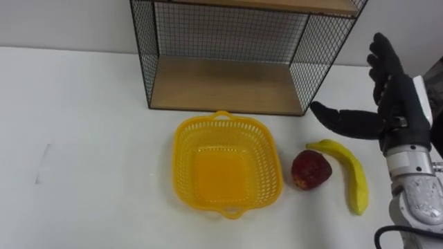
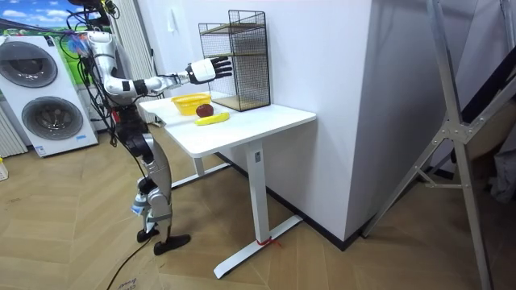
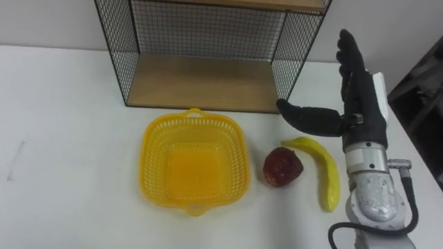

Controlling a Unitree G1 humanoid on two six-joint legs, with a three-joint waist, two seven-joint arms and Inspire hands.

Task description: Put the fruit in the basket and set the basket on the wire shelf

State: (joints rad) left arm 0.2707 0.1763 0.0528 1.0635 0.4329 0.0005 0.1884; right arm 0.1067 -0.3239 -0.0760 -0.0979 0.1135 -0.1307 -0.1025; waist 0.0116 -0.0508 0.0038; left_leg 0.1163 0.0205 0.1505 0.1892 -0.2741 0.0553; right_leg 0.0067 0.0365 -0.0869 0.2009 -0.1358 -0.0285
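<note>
Robot stands upright at the long side of the white table (image 1: 83,138), on the room view's left, facing the wire shelf (image 1: 225,86) at the back of the tabletop. Two washing machines (image 2: 40,97) behind it.

Right hand (image 1: 398,104): raised above the table, arm stretched forward. Fingers straight and pointing up and away, thumb spread wide toward the shelf. Holds nothing, touches nothing. It hangs over the far end of the banana (image 1: 353,176), clear of it.

Yellow basket (image 1: 220,173): on the table just in front of the shelf, upright, nothing inside.

Red apple (image 1: 310,170): on the table just beside the basket's right wall; they do not touch.

Banana: lies flat on the table to the right of the apple, near it, curving from the shelf side toward the robot.

Shelf: lower wooden board bare.
</note>
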